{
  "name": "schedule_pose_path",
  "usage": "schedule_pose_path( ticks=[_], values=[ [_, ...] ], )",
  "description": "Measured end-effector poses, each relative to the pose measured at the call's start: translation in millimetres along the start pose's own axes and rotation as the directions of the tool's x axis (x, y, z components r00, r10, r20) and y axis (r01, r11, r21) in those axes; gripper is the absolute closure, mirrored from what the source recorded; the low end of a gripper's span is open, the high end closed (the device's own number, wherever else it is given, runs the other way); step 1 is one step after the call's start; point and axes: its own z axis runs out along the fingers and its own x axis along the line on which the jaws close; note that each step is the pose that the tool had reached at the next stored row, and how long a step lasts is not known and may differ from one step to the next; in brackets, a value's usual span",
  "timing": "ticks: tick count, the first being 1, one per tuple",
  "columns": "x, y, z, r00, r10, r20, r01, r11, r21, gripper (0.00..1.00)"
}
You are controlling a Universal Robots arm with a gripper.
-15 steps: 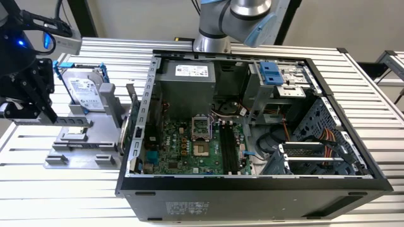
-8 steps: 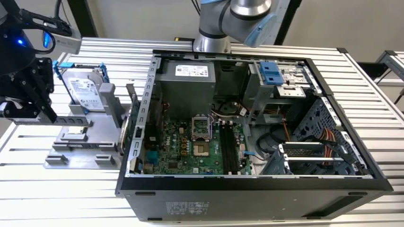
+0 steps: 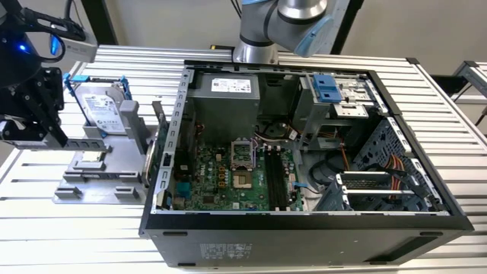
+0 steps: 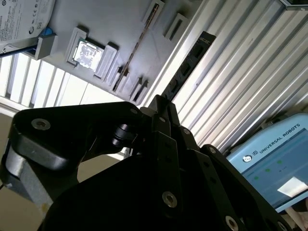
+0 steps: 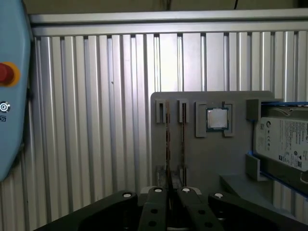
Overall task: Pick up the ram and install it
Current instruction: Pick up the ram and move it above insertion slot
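On the surface (image 3: 76, 240), the holder (image 3: 95, 177) sits to the exterior view's left of the computer case (image 3: 304, 242). The drive (image 3: 102, 111) and ram (image 5: 167, 139) stand in the holder.

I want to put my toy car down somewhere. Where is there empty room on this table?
The bare table slats in front of the grey holder, at the exterior view's left of the computer case, are free. So is the strip behind the holder. Crowded: the holder, with the hard drive, and inside the case.
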Motion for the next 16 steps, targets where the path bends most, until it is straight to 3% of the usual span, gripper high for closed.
schedule_pose_path(
  ticks=[16],
  values=[
    [0.0,0.1,-9.6,1.0000,0.000,0.0001,0.000,1.0000,0.0001,1.00]
  ],
)
